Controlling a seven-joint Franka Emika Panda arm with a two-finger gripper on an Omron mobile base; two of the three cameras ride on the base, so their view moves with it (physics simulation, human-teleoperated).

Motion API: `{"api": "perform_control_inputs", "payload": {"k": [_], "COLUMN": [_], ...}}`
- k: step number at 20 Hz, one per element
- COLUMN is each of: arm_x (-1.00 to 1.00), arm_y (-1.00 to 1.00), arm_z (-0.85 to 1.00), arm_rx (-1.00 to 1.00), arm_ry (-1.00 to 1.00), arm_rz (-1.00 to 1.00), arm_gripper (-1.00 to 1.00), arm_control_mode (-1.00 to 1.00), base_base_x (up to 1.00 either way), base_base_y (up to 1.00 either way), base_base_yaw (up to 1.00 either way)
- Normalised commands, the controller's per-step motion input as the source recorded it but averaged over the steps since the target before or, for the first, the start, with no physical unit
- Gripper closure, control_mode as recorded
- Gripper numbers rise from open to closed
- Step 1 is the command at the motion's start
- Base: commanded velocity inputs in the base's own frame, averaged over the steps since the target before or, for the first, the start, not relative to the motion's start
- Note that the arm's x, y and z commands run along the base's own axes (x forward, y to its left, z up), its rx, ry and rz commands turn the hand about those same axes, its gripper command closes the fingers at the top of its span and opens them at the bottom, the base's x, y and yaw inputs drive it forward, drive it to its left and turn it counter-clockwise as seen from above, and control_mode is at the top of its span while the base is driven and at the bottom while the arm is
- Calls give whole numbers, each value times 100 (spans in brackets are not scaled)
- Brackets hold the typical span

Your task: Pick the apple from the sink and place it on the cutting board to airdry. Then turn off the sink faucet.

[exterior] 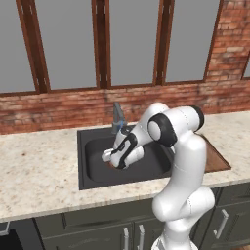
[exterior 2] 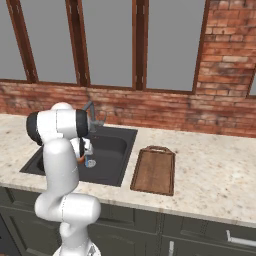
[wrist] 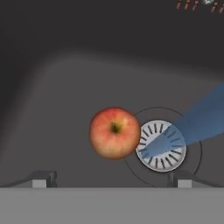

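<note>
The apple (wrist: 114, 132) lies on the floor of the sink (wrist: 52, 96), touching the edge of the drain (wrist: 161, 145), with water falling on the drain. The gripper (wrist: 111, 178) is spread wide and empty above it. I think it should descend straight and center on the fruit before closing. The arm is bent down into the basin, wrist pointing downward.

Your arm (exterior: 183, 161) bends forward and down from its elbow; the gripper (wrist: 111, 178) points downward, fingers (wrist: 43, 178) spread wide, holding nothing.
</note>
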Motion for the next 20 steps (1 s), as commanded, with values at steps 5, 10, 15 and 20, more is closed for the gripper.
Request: {"api": "perform_control_inputs", "payload": {"k": [5, 10, 15, 20], "arm_x": [13, 12, 11, 12], "arm_y": [4, 4, 6, 4], "arm_z": [-12, -13, -14, -12], "arm_rx": [0, 0, -1, -1], "arm_ry": [1, 2, 2, 3], "arm_rz": [0, 0, 0, 0], "arm_gripper": [-100, -100, -100, -100], "arm_control_mode": [-100, -100, -100, -100], "base_base_x": [0, 0, 0, 0], "base_base_y": [0, 0, 0, 0], "base_base_yaw": [0, 0, 0, 0]}}
